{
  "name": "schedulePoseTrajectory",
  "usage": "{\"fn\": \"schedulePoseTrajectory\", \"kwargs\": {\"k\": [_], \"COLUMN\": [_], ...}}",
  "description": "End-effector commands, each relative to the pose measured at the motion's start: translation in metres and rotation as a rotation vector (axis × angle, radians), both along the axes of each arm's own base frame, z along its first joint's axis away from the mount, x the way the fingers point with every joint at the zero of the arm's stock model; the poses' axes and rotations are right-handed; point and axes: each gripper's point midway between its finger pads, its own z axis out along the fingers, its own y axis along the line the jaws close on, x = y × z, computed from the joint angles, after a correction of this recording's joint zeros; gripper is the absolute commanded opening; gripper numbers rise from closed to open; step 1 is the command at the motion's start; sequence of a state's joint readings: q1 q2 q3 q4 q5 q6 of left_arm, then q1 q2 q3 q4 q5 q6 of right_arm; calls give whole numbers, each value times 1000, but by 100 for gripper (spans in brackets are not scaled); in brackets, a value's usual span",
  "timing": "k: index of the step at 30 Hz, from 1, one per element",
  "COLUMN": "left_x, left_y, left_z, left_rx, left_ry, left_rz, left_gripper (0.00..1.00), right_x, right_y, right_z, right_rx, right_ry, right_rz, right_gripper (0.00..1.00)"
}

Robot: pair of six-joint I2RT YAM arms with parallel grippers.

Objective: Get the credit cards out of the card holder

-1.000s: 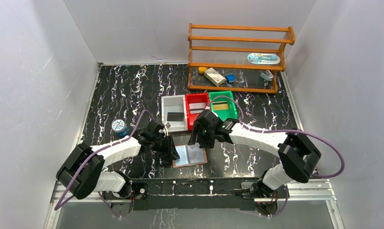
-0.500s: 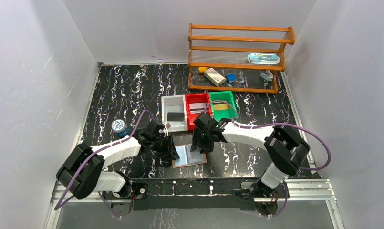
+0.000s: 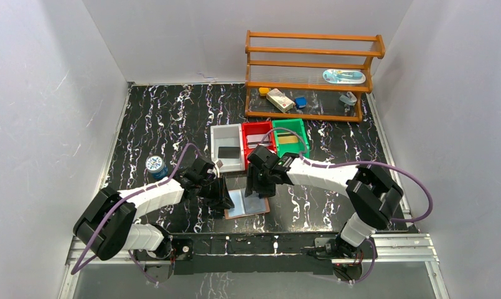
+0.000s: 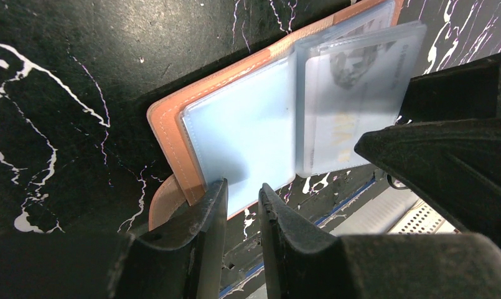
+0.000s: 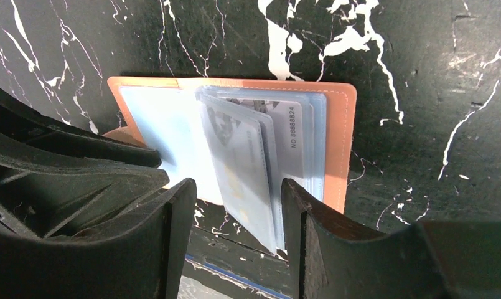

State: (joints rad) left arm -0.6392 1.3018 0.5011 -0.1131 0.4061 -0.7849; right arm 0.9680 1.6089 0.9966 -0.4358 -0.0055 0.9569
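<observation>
The tan-brown card holder [image 3: 246, 204] lies open near the table's front edge, its light blue lining [image 4: 235, 131] facing up. Clear sleeves stand up from its middle, and a pale credit card [image 5: 241, 162] sits in the raised one. Another card [image 5: 294, 134] lies in the sleeve behind it. My left gripper [image 3: 226, 200] [image 4: 243, 190] rests on the holder's left edge beside the strap tab [image 4: 163, 199], its jaws a narrow slit apart with nothing between them. My right gripper [image 3: 255, 192] [image 5: 235, 190] is open, its fingers either side of the raised sleeve's lower end.
White [image 3: 228, 148], red [image 3: 257, 140] and green [image 3: 289, 137] bins stand just behind the holder. A wooden rack [image 3: 310, 75] with small items is at the back right. A blue can [image 3: 155, 165] stands to the left. The metal front rail [image 3: 285, 246] runs just below the holder.
My right gripper has stayed nearly in place over the holder's raised sleeves. The left gripper and the holder have stayed in place.
</observation>
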Motion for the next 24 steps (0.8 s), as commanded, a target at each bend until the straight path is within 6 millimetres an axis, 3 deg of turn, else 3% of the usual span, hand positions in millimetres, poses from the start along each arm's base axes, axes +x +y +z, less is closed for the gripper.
{"fn": "schedulePoseTrajectory", "kwargs": {"k": [1, 9, 15, 21, 24], "left_x": [-6, -6, -6, -6, -6], "left_y": [4, 4, 5, 4, 5], "left_z": [-2, -1, -2, -1, -1], "left_rx": [25, 23, 27, 26, 26], "left_ry": [17, 15, 16, 15, 14], "left_rz": [-16, -17, -16, -20, -21], "left_gripper": [24, 24, 24, 24, 24], "right_x": [6, 9, 9, 21, 22], "right_y": [11, 9, 7, -24, -17], "right_z": [19, 29, 27, 21, 23], "right_rx": [11, -39, -55, -229, -195], "right_ry": [-43, -101, -91, -147, -153], "right_rz": [10, 9, 5, -49, -36], "right_gripper": [61, 53, 59, 64, 64]}}
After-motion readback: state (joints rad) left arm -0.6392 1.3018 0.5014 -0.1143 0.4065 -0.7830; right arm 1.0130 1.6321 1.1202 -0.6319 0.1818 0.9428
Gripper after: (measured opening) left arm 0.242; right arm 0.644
